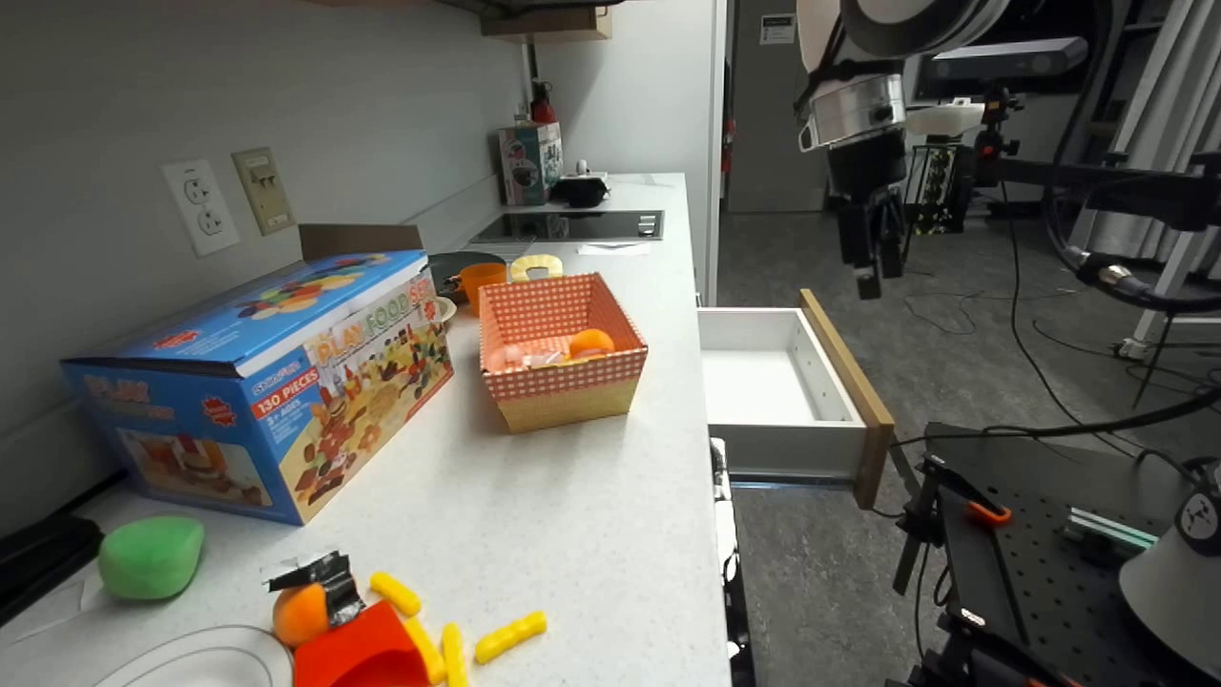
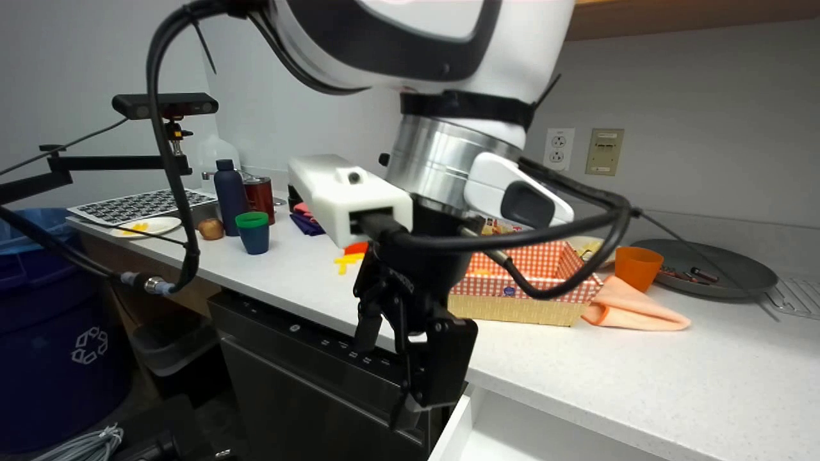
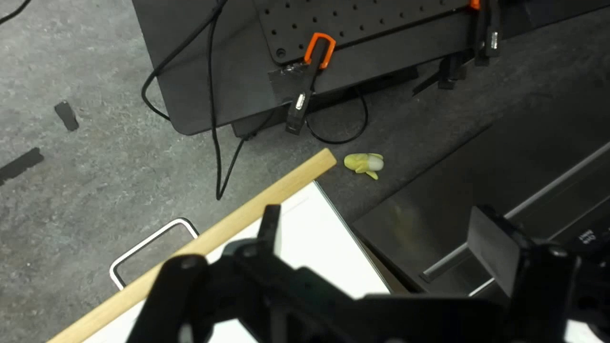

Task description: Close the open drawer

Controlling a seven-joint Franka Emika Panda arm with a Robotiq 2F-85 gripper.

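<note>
The wide white drawer [image 1: 758, 382] with tan wooden front [image 1: 848, 370] juts past the white worktop [image 1: 610, 515], its silver loop handle [image 3: 145, 244] (wrist view only) over open grey floor [image 3: 95, 166]. The black hand [image 3: 376, 228], spread wide and empty, hangs clear of the drawer.

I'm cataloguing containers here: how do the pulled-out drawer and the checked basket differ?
The drawer is white inside with a tan front; the basket is red-checked inside. The drawer juts out below the counter; the basket sits on the counter. Both have open tops.
</note>
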